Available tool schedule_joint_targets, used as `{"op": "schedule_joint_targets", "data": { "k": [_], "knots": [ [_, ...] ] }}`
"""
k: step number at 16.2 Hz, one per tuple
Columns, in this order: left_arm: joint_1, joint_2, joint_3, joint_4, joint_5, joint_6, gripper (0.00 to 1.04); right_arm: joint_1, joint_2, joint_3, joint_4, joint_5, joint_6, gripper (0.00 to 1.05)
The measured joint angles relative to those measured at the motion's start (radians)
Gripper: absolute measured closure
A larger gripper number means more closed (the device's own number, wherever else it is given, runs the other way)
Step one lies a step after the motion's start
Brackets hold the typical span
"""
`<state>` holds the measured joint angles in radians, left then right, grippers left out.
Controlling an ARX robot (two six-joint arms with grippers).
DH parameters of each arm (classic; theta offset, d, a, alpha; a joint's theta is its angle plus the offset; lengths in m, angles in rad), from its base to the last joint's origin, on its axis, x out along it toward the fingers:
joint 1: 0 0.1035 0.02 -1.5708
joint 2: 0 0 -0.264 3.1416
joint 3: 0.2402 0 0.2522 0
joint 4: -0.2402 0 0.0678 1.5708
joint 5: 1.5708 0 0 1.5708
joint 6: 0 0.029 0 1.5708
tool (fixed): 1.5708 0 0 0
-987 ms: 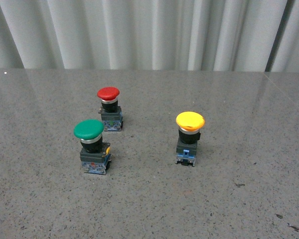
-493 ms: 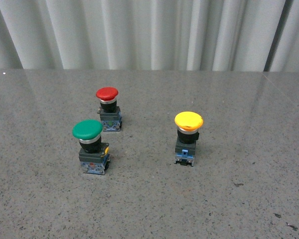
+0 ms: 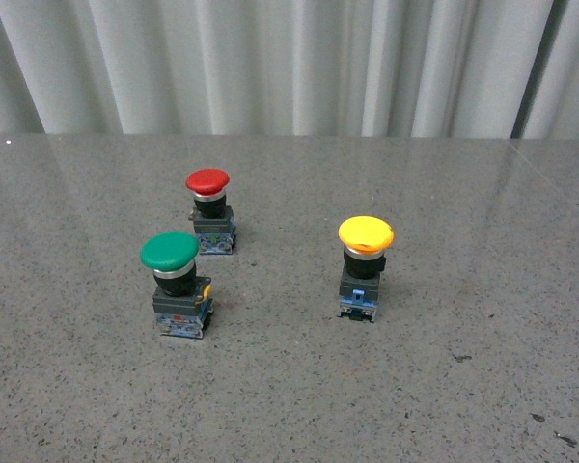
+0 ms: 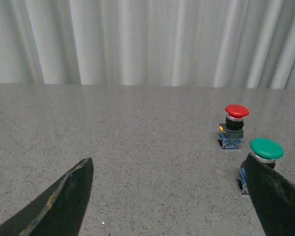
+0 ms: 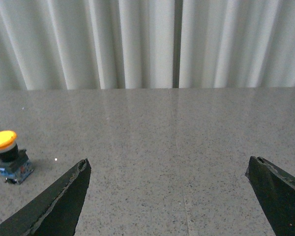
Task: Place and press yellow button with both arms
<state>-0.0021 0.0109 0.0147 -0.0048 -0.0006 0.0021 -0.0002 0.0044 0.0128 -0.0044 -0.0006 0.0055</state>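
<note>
Standing upright just right of centre in the front view, the yellow button [image 3: 365, 265] sits on the speckled grey surface [image 3: 463, 405], cap up, nothing touching it. Over at centre-left of that frame, the green button [image 3: 174, 282] stands nearer the camera with the red button [image 3: 210, 207] behind it, both well apart from the yellow one. On the wrist cameras, the left end effector [image 4: 167, 167] has its fingers spread wide and empty, green and red buttons ahead; the right end effector [image 5: 167, 162] is likewise spread wide, gripping nothing, yellow button ahead.
</note>
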Motion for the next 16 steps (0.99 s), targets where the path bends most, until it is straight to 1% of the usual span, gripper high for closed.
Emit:
{"op": "schedule_joint_targets", "data": {
  "k": [1,2,3,5,6,8,12,13,15,16],
  "knots": [
    [0.000,0.000,0.000,0.000,0.000,0.000,0.06,0.020,0.037,0.002,0.063,0.035,0.046,0.06],
    [0.000,0.000,0.000,0.000,0.000,0.000,0.07,0.041,0.158,0.029,0.177,0.036,0.122,0.06],
    [0.000,0.000,0.000,0.001,0.000,0.001,0.07,0.071,0.308,0.080,0.301,0.046,0.154,0.06],
    [0.000,0.000,0.000,0.000,0.000,0.001,0.07,0.166,0.650,0.255,0.551,0.048,0.157,0.06],
    [0.000,0.000,0.000,0.000,0.000,0.001,0.07,0.205,0.789,0.339,0.614,0.047,0.154,0.06],
    [0.000,0.000,0.000,0.000,0.000,0.001,0.07,0.290,1.068,0.509,0.651,0.045,0.145,0.06],
    [0.000,0.000,0.000,0.000,0.000,0.001,0.07,0.476,1.439,0.790,0.591,0.058,0.097,0.06],
    [0.000,0.000,0.000,0.000,0.000,0.001,0.07,0.513,1.510,0.834,0.563,0.070,0.087,0.06],
    [0.000,0.000,0.000,0.000,0.000,0.001,0.07,0.553,1.599,0.853,0.529,0.081,0.073,0.07],
    [0.000,0.000,0.000,0.000,0.000,0.001,0.07,0.558,1.626,0.854,0.517,0.084,0.072,0.16]
  ]
}}
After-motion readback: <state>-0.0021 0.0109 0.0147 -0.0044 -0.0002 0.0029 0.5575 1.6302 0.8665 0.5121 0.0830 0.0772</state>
